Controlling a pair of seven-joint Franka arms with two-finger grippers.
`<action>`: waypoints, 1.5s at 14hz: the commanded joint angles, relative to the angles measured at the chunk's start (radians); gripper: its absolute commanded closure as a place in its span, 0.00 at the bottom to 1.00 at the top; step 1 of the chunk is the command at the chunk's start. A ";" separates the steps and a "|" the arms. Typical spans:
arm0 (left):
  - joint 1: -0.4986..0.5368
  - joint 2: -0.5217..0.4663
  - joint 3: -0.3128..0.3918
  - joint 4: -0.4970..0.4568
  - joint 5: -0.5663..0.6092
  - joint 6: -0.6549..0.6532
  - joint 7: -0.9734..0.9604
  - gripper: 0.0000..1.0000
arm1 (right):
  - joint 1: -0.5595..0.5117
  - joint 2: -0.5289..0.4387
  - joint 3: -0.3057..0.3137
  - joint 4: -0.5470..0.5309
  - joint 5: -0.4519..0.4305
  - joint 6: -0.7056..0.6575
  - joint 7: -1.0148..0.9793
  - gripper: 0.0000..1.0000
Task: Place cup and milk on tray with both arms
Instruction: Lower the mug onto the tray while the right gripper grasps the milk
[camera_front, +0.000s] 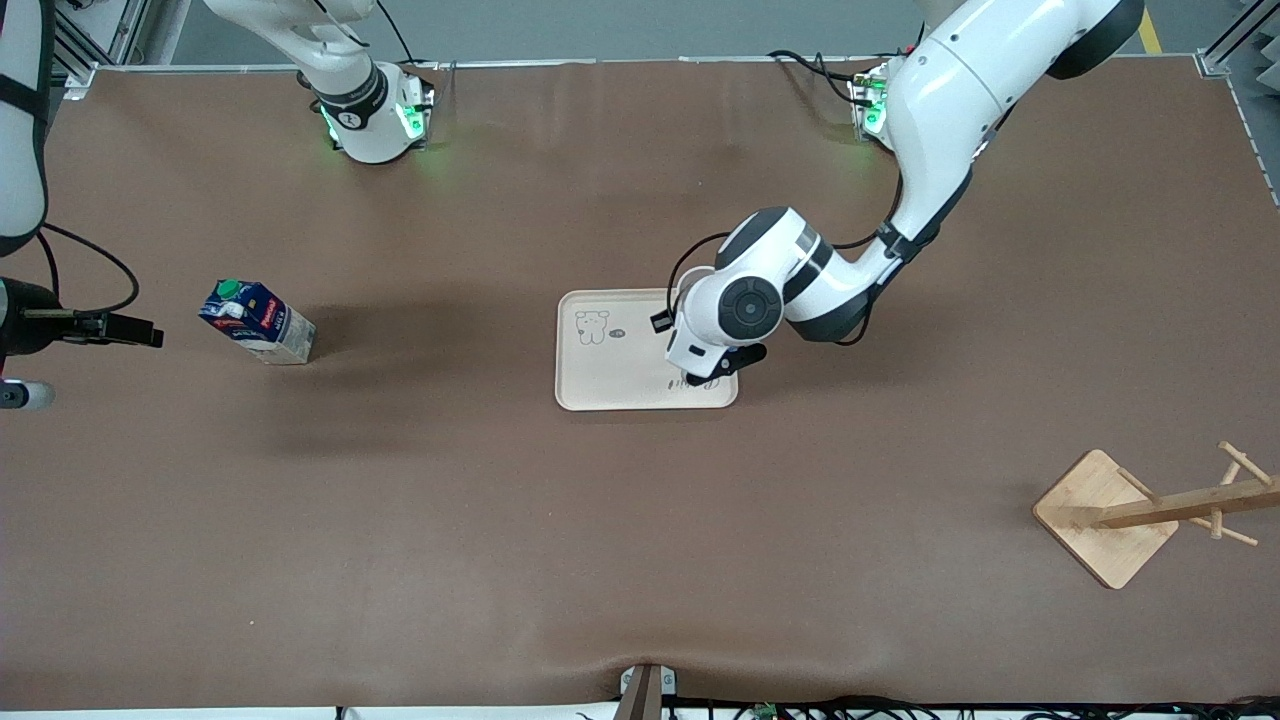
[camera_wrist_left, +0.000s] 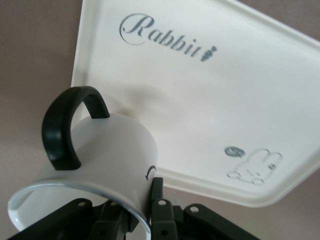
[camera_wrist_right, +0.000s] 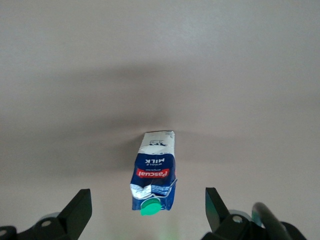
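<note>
The white cup (camera_wrist_left: 117, 150) with its black handle (camera_wrist_left: 62, 127) hangs over the corner of the cream tray (camera_wrist_left: 215, 95) by the word "Rabbit". My left gripper (camera_wrist_left: 142, 200) is shut on the cup's rim, one finger (camera_wrist_left: 157, 192) outside the wall. Whether the cup touches the tray I cannot tell. In the front view the left gripper (camera_front: 705, 378) is over the tray (camera_front: 610, 375) and its wrist hides the cup. The milk (camera_front: 258, 322) stands on the table toward the right arm's end. My right gripper (camera_front: 148, 333) hangs beside it, open; its view shows the milk (camera_wrist_right: 154, 172) framed by the right gripper (camera_wrist_right: 147, 200), untouched.
A bamboo rack with a square base (camera_front: 1105, 515) and pegs stands toward the left arm's end, nearer to the front camera than the tray. Bare brown table lies between the milk and the tray.
</note>
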 joint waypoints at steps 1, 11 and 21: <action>-0.089 0.018 0.081 0.034 0.023 -0.010 0.000 1.00 | -0.017 0.021 0.010 0.015 0.022 -0.015 0.040 0.00; -0.100 0.048 0.088 0.084 0.026 -0.001 -0.005 0.43 | 0.005 -0.074 0.012 -0.300 0.013 0.149 0.063 0.00; -0.053 -0.037 0.088 0.147 0.026 -0.016 -0.031 0.00 | -0.004 -0.231 0.012 -0.745 -0.049 0.556 0.070 1.00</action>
